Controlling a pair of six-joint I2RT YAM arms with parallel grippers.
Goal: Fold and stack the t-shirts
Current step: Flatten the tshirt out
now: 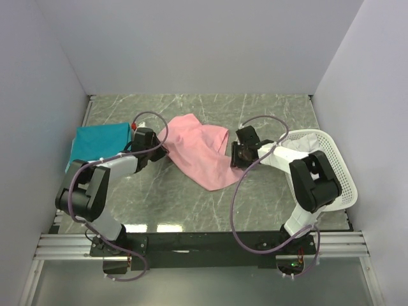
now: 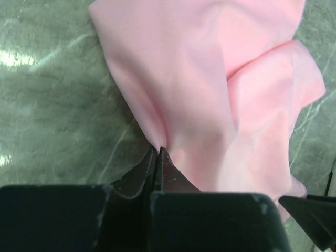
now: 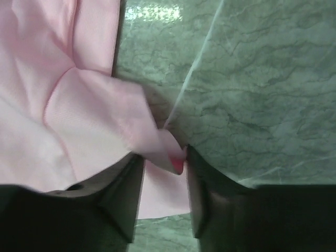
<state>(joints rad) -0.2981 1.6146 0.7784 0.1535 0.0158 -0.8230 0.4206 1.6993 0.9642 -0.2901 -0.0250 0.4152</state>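
Your left gripper [image 2: 158,153] is pinched tight on the pink t-shirt [image 1: 199,156], which lies crumpled mid-table. Your right gripper [image 3: 161,157] stands apart, with the shirt's other corner between its jaws. Beyond, at far left, the teal t-shirt [image 1: 99,143] lies flat.

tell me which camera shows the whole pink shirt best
Top external: the pink shirt shows whole. Left wrist sees only an edge pinched in shut jaws; right wrist, a corner between its jaws.
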